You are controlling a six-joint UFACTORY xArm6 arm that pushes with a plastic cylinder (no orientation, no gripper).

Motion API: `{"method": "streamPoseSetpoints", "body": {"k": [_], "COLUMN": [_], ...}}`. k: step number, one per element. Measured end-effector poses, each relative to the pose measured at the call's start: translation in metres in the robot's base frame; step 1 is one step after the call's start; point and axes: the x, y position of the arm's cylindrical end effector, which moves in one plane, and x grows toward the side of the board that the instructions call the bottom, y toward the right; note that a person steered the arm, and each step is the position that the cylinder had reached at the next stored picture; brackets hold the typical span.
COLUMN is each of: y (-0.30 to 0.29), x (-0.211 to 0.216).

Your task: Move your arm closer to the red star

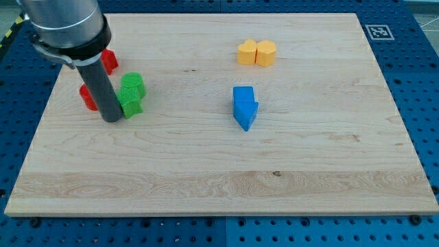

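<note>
While my tip (112, 119) touches the green star (131, 94), the half-hidden red blocks show no clear heading

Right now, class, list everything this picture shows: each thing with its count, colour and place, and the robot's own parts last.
Wooden board: one, pale wood, fills most of the view, on a blue perforated base.
Yellow blocks: two, yellow, a heart and a hexagon, upper middle.
Blue blocks: two, blue, a cube and a triangle, centre.
Green blocks: two, green, at the view's left, the star touching my rod's right side.
Red blocks: two, red, a star and a cylinder, partly hidden behind my rod.
Marker tag: one, black and white, top right.
My tip: one, dark, just left of the green star.
</note>
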Motion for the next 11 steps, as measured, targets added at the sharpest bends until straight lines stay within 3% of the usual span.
{"method": "streamPoseSetpoints", "body": {"k": [2,4,5,8,11], "y": [-0.008,-0.086,-0.101,-0.1,-0.063], "x": [0.002,0.04,-0.002,-0.199,-0.197]}}
